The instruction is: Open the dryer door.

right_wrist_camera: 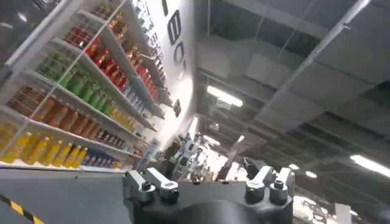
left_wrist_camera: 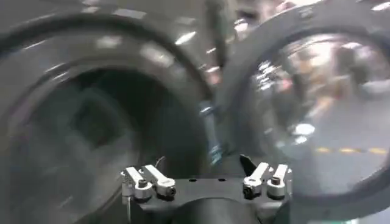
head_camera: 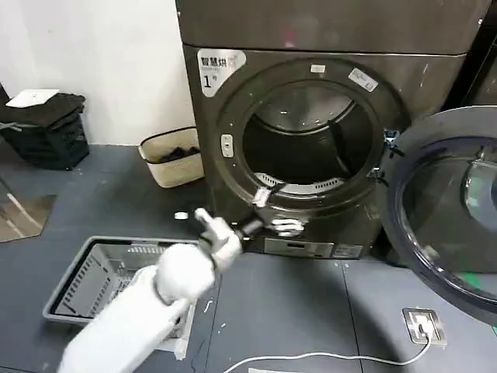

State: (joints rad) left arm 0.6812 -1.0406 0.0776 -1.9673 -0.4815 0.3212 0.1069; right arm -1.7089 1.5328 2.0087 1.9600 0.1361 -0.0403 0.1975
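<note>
With the dryer door (head_camera: 446,210) swung wide at three o'clock, the left gripper (head_camera: 268,221), fingers spread and empty, should back away cleanly.

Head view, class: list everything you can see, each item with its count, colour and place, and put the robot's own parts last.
dryer: one, dark grey, labelled 1, centre, drum exposed.
dryer door: one, chrome-rimmed dark glass, swung open to the dryer's right.
laundry basket: one, grey, floor at lower left.
beige bin: one, beige, left of the dryer by the wall.
black crate: one, black, far left.
floor socket: one, silver, lower right, white cable running from it.
left gripper: one, white arm, below the drum opening.
</note>
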